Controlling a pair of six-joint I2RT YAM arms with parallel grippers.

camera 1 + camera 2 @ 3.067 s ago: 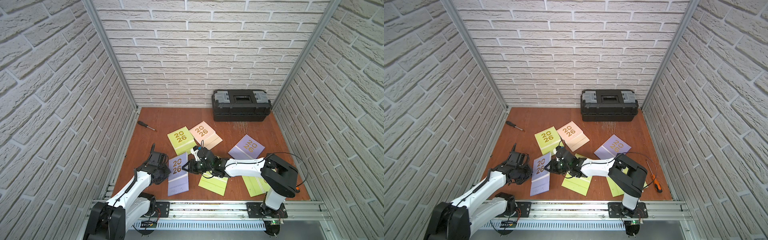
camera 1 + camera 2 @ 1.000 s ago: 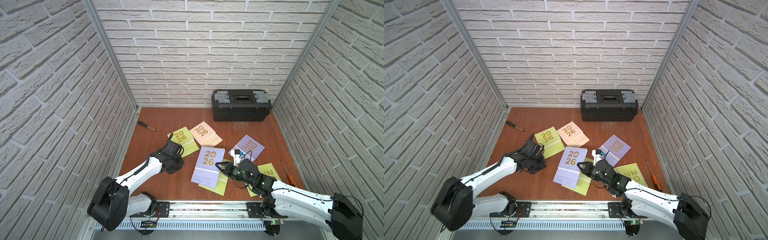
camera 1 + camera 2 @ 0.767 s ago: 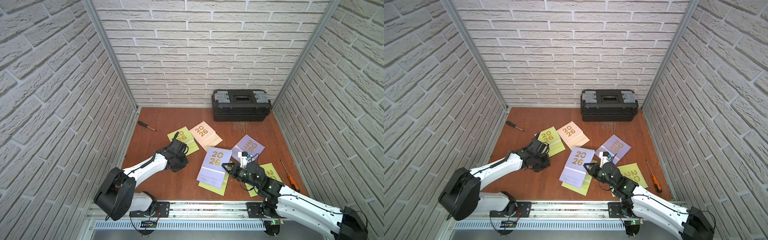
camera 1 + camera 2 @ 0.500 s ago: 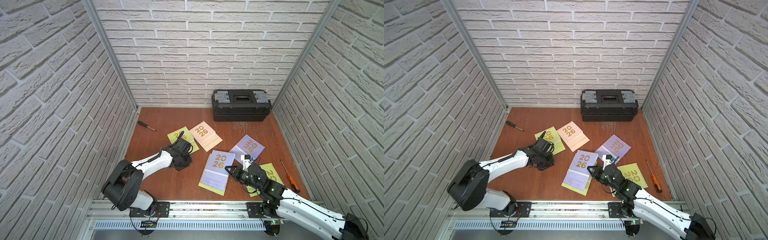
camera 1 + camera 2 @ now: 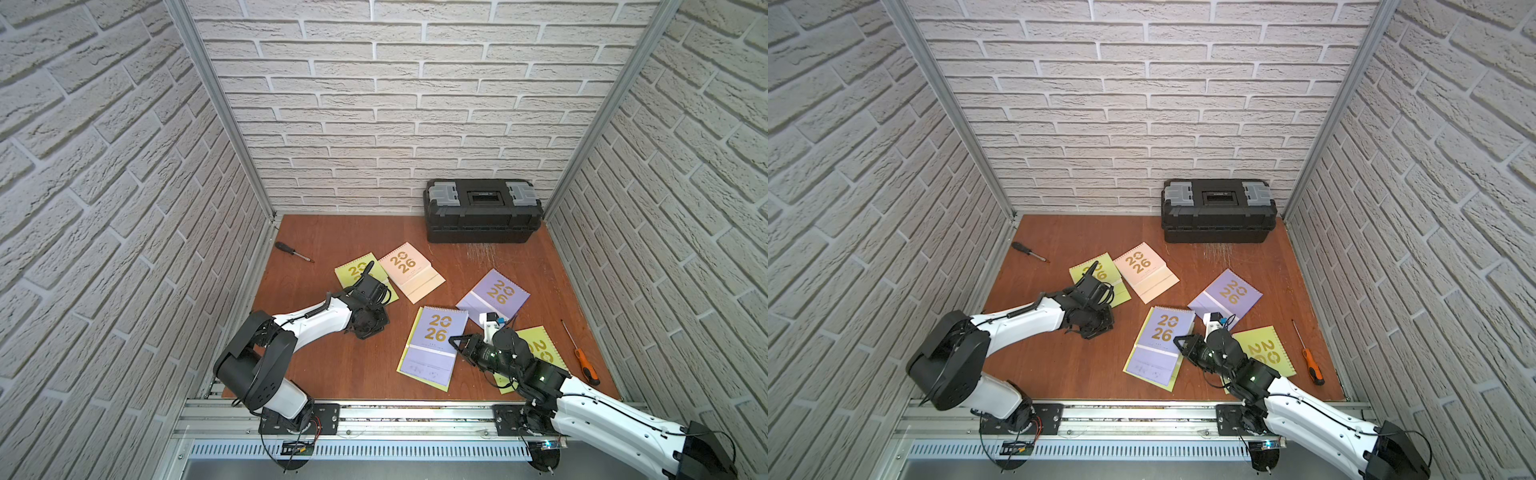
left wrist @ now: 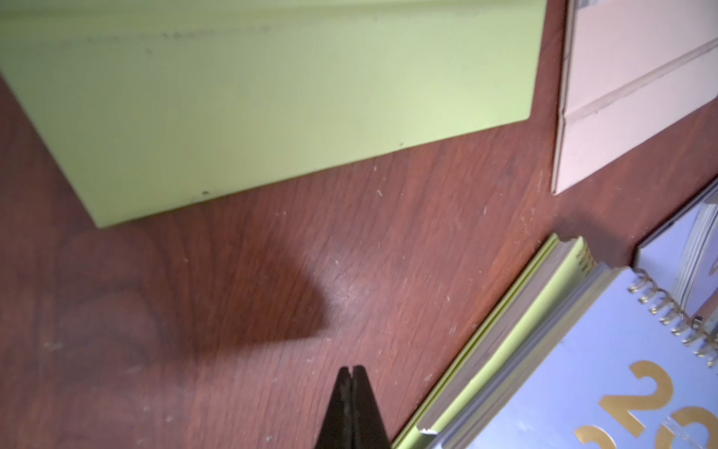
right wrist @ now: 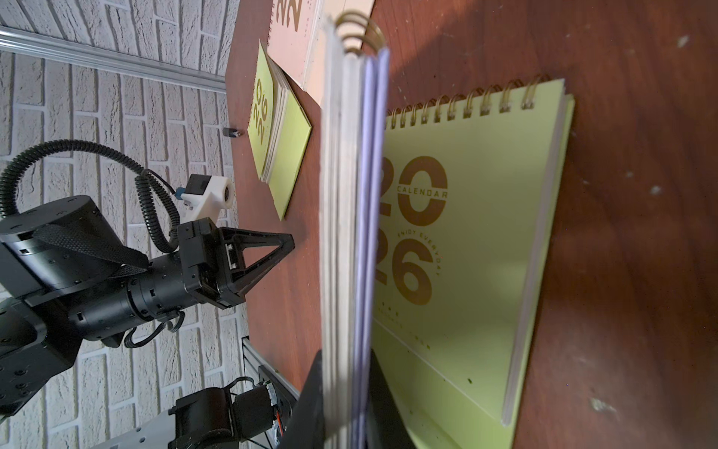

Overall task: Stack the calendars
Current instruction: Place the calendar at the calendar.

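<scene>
My right gripper (image 5: 455,343) (image 7: 344,361) is shut on the right edge of a lavender calendar (image 5: 434,345) (image 7: 369,194). It holds that calendar just over a lime green calendar (image 5: 422,380) (image 7: 485,233) near the front. Another lime green calendar (image 5: 540,347) lies under the right arm, and a second lavender one (image 5: 494,293) lies behind it. A lime green calendar (image 5: 353,272) (image 6: 272,77) and a peach-pink one (image 5: 409,270) sit at the back left. My left gripper (image 5: 368,332) (image 6: 351,369) is shut and empty over bare wood.
A black toolbox (image 5: 484,216) stands against the back wall. A black screwdriver (image 5: 293,251) lies at the back left and an orange-handled one (image 5: 582,359) by the right wall. Brick walls close three sides, and a metal rail (image 5: 415,415) runs along the front.
My right gripper has carried the lavender calendar to the right, over the lime green one. My left arm has swung right, beside the back-left lime green calendar.
</scene>
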